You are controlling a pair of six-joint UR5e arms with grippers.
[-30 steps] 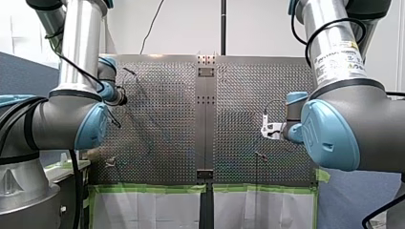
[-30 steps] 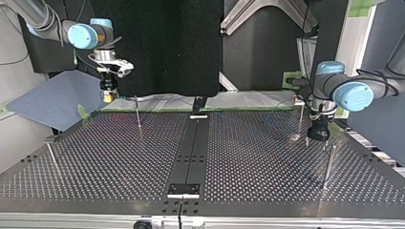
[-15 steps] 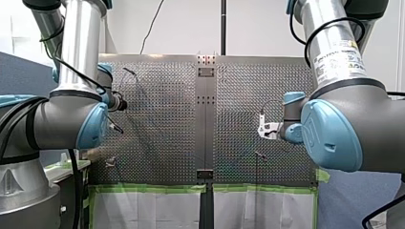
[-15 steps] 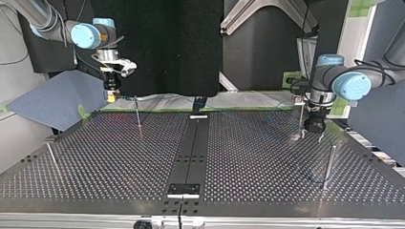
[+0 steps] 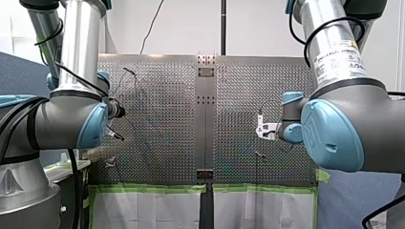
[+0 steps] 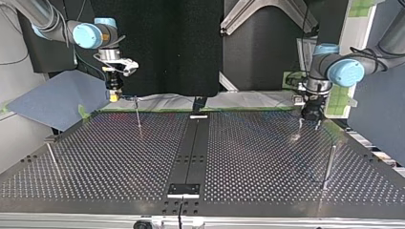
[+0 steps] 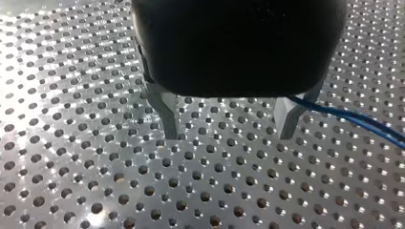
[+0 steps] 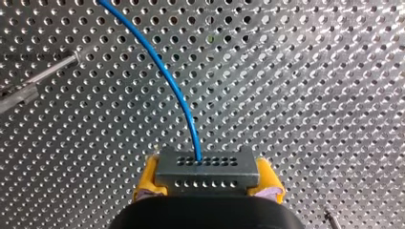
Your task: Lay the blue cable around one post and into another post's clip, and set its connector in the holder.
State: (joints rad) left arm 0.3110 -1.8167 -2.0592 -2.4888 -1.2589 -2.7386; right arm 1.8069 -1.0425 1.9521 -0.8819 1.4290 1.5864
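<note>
In the right wrist view my right gripper [image 8: 207, 175] has its yellow pads [image 8: 147, 177] shut on a grey perforated connector [image 8: 206, 164]. The blue cable [image 8: 168, 75] leaves the connector and curves away over the plate. In the top view that right gripper [image 6: 113, 97] hangs at the far left, just beside a thin post [image 6: 138, 113]. My left gripper [image 7: 228, 136] is open, its metal fingers [image 7: 167, 114] hold nothing, and the blue cable [image 7: 356, 120] passes just outside one finger. In the top view it [image 6: 310, 123] hovers low at the far right.
The perforated table [image 6: 119, 162] carries more thin posts at the top view's right [image 6: 328, 164] and left front [image 6: 51, 156]. A black bracket [image 6: 198, 104] stands at the far middle, another [image 6: 183, 189] at the near middle. Another post [image 8: 40, 76] lies beside the cable.
In the top view my left gripper has moved away from the tall right post toward the far edge. My right gripper has shifted slightly to that view's right, closer to the thin post, still holding the connector.
</note>
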